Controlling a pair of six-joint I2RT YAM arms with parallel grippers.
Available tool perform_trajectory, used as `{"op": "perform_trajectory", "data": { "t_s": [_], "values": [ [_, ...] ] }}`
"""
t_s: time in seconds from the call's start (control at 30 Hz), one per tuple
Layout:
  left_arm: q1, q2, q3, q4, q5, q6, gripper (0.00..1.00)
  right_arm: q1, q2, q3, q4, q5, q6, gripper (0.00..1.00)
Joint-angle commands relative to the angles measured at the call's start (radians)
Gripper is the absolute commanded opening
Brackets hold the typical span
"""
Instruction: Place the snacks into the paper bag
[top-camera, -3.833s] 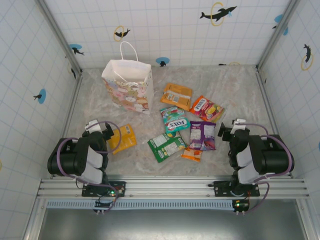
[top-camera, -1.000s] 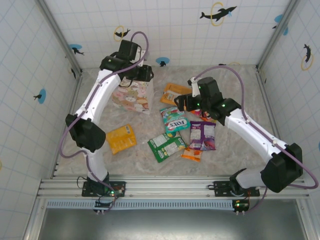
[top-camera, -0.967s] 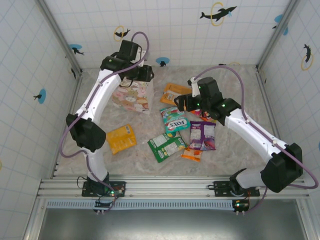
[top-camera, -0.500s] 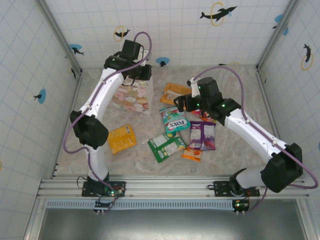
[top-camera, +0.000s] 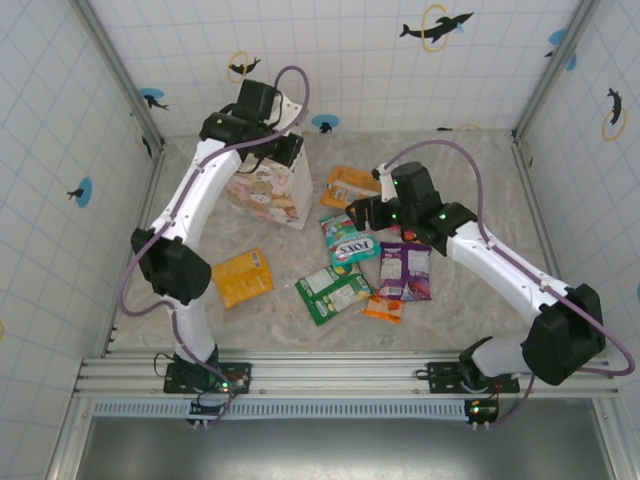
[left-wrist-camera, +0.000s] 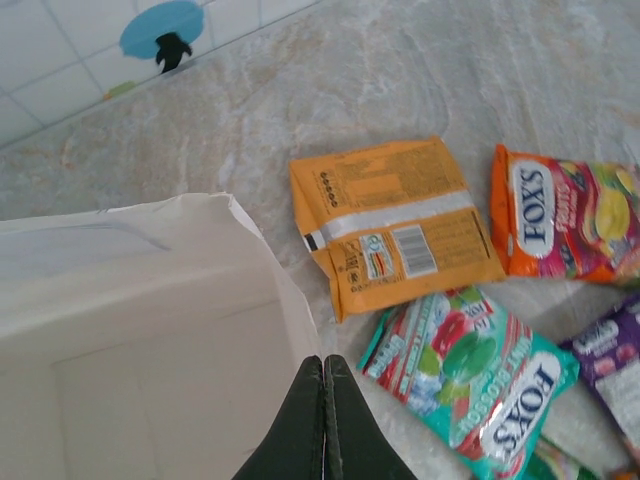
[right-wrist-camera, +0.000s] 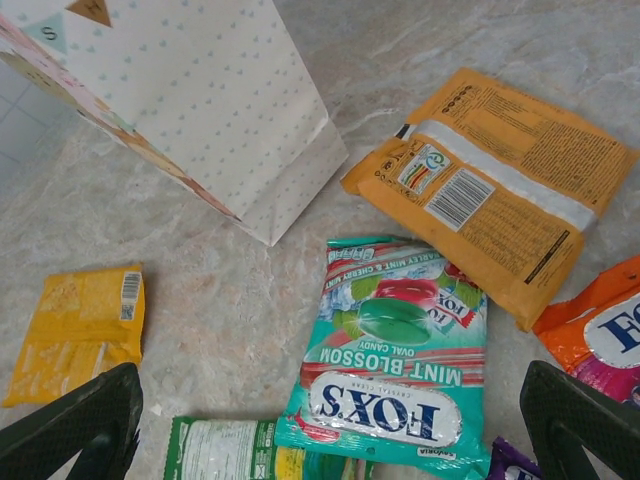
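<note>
Currently the left end effector (left-wrist-camera: 325, 372) is clenched, tips together at the right rim of the paper bag (top-camera: 262, 190), which stands in the upper left of the overhead view; cannot tell if paper is pinched. The right end effector (right-wrist-camera: 325, 400) is released, fingers wide apart, hovering over the teal packet (right-wrist-camera: 395, 350) mid-frame. Just above it lies the orange packet (right-wrist-camera: 500, 180), near the bag, with the red-yellow packet (left-wrist-camera: 560, 215) to its right. Lower on the bench (top-camera: 480, 180) lie the purple packet (top-camera: 405, 270), green packet (top-camera: 333, 292), small orange packet (top-camera: 383, 308) and yellow packet (top-camera: 243, 276), all outside the bag.
</note>
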Motion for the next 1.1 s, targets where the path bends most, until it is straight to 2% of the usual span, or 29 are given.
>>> {"op": "perform_trajectory", "data": {
  "t_s": [0.0,0.27,0.53,0.63,0.7,0.73,0.83,0.9,1.0,1.07],
  "values": [
    [0.001,-0.107,-0.061,-0.042,0.095,0.193,0.0,0.008,-0.016,-0.012,0.055,-0.005,0.011,0.99],
    [0.0,-0.249,-0.24,-0.08,0.106,0.41,0.0,0.023,0.002,-0.011,0.086,-0.026,0.011,0.99],
    [0.0,-0.313,-0.346,-0.085,0.002,0.464,0.0,0.042,0.017,-0.005,0.109,-0.046,0.014,0.99],
    [0.0,-0.331,-0.371,-0.059,-0.012,0.451,0.19,0.046,0.024,-0.004,0.115,-0.052,0.016,0.99],
    [0.0,-0.35,-0.375,-0.038,0.012,0.435,0.46,0.05,0.03,-0.002,0.12,-0.056,0.022,0.99],
    [0.0,-0.358,-0.375,-0.022,0.018,0.421,0.52,0.051,0.034,0.0,0.122,-0.06,0.024,0.99],
    [0.001,-0.388,-0.365,0.047,0.01,0.334,0.63,0.052,0.046,0.013,0.129,-0.065,0.032,0.99],
    [0.001,-0.41,-0.359,0.11,-0.015,0.23,0.72,0.053,0.06,0.033,0.131,-0.071,0.035,0.99],
    [0.001,-0.414,-0.335,0.135,-0.007,0.11,0.78,0.053,0.074,0.059,0.129,-0.07,0.039,0.99],
    [0.0,-0.384,-0.285,0.114,-0.011,0.019,0.79,0.053,0.08,0.073,0.127,-0.066,0.043,0.99]
  ]
}}
